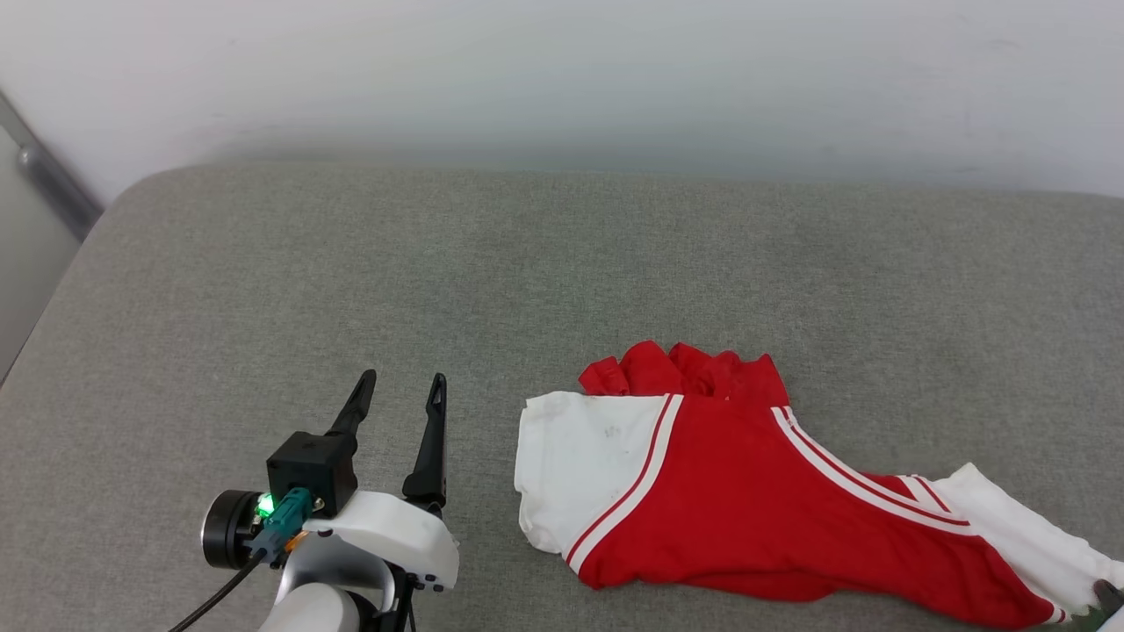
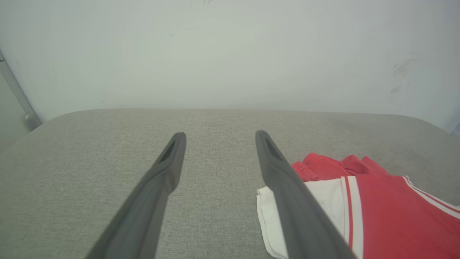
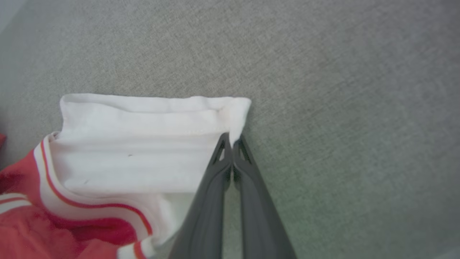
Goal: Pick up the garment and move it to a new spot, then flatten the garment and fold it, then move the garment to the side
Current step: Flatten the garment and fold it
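The garment [image 1: 738, 491], a red jersey with white sleeves and striped trim, lies crumpled on the grey cushion at the centre right. Its left sleeve [image 2: 323, 194] lies just right of my left gripper [image 1: 399, 391], which stands open with nothing between its fingers [image 2: 172, 158]. In the right wrist view my right gripper [image 3: 231, 142] is shut on the corner of the other white sleeve [image 3: 143, 144], its tips pinching the sleeve's hem. A dark bit of that gripper [image 1: 1108, 597] shows at the head view's lower right edge, on the sleeve's end.
The grey cushioned surface [image 1: 439, 281] runs wide to the left and back of the garment. A pale wall [image 1: 562, 79] rises behind it. A grey metal bar [image 1: 53, 180] slants at the far left corner.
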{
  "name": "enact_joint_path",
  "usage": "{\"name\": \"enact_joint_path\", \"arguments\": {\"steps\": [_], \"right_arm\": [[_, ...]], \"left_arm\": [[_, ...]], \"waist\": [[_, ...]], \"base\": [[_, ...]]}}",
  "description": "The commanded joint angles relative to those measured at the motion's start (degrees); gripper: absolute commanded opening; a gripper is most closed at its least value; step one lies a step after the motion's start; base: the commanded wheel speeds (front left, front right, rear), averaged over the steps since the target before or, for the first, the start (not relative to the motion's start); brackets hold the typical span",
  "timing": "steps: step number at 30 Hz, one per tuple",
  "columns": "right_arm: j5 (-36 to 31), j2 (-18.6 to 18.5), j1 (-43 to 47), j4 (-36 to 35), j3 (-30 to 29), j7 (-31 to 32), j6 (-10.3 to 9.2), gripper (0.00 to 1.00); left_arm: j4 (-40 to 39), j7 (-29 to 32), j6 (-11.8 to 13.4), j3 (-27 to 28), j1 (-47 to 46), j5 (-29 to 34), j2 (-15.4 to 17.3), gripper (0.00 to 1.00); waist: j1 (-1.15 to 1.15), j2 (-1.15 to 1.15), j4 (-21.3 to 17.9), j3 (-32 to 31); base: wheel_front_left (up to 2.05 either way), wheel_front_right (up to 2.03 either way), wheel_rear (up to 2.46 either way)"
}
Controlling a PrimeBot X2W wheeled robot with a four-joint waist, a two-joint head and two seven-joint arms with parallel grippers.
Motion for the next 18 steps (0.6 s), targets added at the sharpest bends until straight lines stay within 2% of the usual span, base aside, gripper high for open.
{"name": "enact_joint_path", "arguments": {"steps": [1,2,7,12,18], "right_arm": [[0.39,0.88,-0.03,1.23,0.61,-4.04,0.0,1.0],[0.39,0.88,-0.03,1.23,0.61,-4.04,0.0,1.0],[0.43,-0.24,0.05,-0.2,4.47,-15.84,0.0,1.0],[-1.52,-2.22,0.49,-4.92,11.24,-26.49,0.0,1.0],[-3.07,-2.19,2.9,-10.6,17.05,-30.96,-0.01,1.0]], "left_arm": [[0.23,0.07,0.2,0.29,0.66,-0.28,0.29,1.0],[0.23,0.07,0.2,0.29,0.66,-0.28,0.29,1.0],[0.61,0.6,0.76,0.35,1.44,-0.35,0.97,1.0],[0.62,1.32,1.0,0.36,2.73,-0.77,1.85,1.0],[0.94,1.5,1.26,0.49,3.55,-0.93,2.32,1.0]], "waist": [[0.0,0.0,-0.13,-0.37],[0.0,0.0,-0.13,-0.37],[0.0,0.0,-0.38,-1.96],[0.0,0.0,-0.83,-4.34],[0.0,0.0,-0.84,-5.84]], "base": [[0.0,0.0,0.0],[0.0,0.0,0.0],[0.0,0.0,0.0],[0.0,0.0,0.0],[0.0,0.0,0.0]]}}
